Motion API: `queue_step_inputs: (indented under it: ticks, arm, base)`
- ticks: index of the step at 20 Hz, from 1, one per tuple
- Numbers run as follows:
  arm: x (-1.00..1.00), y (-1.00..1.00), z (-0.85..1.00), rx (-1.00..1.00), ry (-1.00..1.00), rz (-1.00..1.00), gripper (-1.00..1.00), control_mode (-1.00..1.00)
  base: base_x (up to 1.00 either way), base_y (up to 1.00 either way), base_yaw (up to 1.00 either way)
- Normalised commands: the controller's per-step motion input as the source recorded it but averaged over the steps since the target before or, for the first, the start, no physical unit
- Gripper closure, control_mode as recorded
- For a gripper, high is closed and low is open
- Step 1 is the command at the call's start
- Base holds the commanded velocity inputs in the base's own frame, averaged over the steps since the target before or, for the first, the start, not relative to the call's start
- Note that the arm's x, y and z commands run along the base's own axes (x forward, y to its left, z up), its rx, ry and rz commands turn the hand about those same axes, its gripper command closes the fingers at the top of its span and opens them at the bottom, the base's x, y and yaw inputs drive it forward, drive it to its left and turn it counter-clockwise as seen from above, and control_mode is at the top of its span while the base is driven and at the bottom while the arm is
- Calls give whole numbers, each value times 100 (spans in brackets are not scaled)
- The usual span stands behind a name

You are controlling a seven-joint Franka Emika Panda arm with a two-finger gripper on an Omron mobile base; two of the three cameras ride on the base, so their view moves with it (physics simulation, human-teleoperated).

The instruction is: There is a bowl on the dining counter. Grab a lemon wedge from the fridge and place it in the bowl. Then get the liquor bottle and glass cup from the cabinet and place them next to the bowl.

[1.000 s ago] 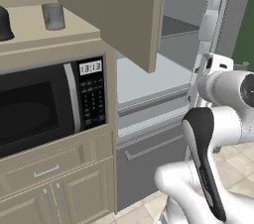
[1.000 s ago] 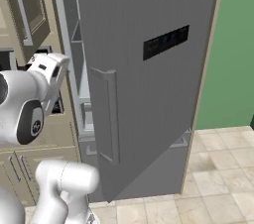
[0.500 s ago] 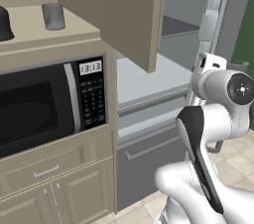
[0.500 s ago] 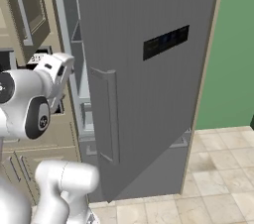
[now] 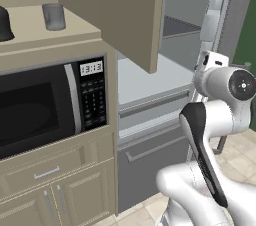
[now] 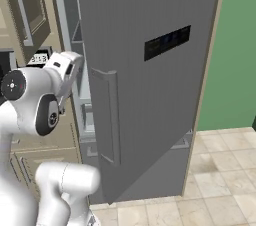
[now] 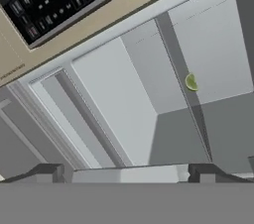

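gripper [image 7: 124,171]: jaws spread wide, holding nothing
lemon wedge [image 7: 191,82]: on a fridge [image 5: 150,77] shelf, well inside
microwave [image 5: 47,102]: just left of the fridge

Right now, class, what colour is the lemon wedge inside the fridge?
Yellow-green; the lemon wedge shows best in the hand view.

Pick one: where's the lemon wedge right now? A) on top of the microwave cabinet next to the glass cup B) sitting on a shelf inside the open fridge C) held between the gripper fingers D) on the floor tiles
B: in the hand view the lemon wedge lies on a grey shelf inside the fridge, well ahead of the open gripper, which holds nothing.
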Motion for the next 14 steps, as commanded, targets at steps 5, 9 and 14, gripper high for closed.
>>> queue_step_inputs:
  ticks: [5,9,14]
  arm:
    - [19,-26,0,2,1,0,-100,-100]
    - [38,-4,-1,0,4,-3,-100,-100]
    - [32,4,-4,0,2,-11,-100,-100]
  base:
    - [0,0,0]
    - [0,0,0]
    - [0,0,0]
